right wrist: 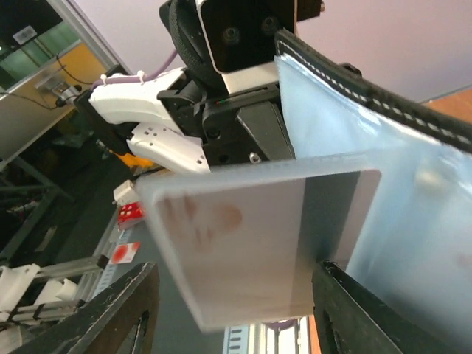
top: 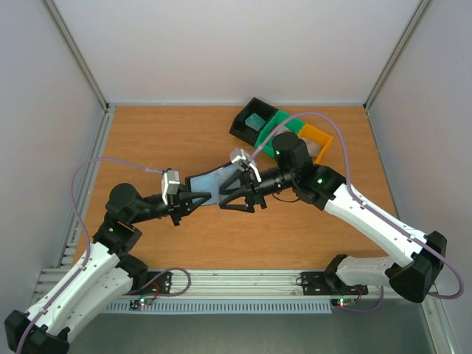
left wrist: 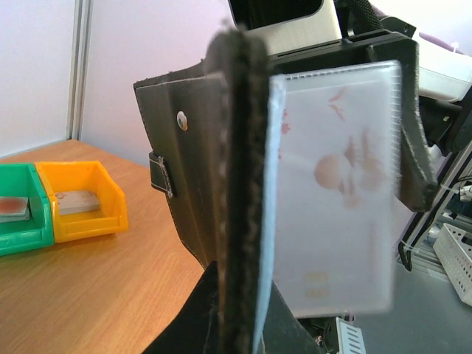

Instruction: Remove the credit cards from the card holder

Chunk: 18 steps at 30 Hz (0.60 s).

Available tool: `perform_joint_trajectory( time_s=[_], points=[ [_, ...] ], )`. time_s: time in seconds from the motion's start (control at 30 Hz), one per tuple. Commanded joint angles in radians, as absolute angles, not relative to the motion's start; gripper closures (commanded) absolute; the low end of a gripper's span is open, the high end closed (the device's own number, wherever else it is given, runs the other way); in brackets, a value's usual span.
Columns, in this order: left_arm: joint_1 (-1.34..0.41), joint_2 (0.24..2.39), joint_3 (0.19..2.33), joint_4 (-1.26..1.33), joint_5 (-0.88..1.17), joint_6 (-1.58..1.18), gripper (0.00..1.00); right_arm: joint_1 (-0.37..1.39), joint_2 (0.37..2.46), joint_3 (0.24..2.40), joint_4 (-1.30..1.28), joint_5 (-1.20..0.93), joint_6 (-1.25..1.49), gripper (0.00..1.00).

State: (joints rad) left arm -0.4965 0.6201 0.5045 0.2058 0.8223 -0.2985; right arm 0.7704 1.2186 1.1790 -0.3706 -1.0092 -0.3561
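Observation:
My left gripper (top: 190, 200) is shut on the black card holder (top: 212, 184) and holds it open above the table. In the left wrist view the card holder (left wrist: 236, 147) stands edge-on between the fingers (left wrist: 184, 317). Its clear sleeve holds a whitish credit card (left wrist: 339, 192) with pink marks. In the right wrist view that card (right wrist: 243, 236) sticks out between my right gripper's (right wrist: 236, 271) open fingers; the left finger (right wrist: 125, 317) stands clear of it, the right finger (right wrist: 361, 317) is close to its edge. In the top view my right gripper (top: 236, 193) meets the holder's right end.
Three trays stand at the back right: black (top: 243, 127) with a teal card (top: 256, 121), green (top: 284, 122) and orange (top: 322, 136). In the left wrist view the green tray (left wrist: 22, 236) and the orange tray (left wrist: 88, 221) each hold a card.

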Motion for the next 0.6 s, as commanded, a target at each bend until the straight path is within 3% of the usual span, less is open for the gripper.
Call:
perform_joint_trajectory(
  time_s=[0.0, 0.3, 0.57],
  points=[
    [-0.493, 0.604, 0.494, 0.278, 0.823, -0.279, 1.0, 0.802, 1.235, 1.212, -0.279, -0.986, -0.352, 0.42],
    [-0.493, 0.598, 0.494, 0.268, 0.823, -0.275, 1.0, 0.811, 1.17, 1.208, -0.381, -0.824, -0.425, 0.42],
    [-0.492, 0.6, 0.491, 0.296, 0.834, -0.279, 1.0, 0.808, 1.138, 1.21, -0.438, -0.675, -0.438, 0.63]
  ],
)
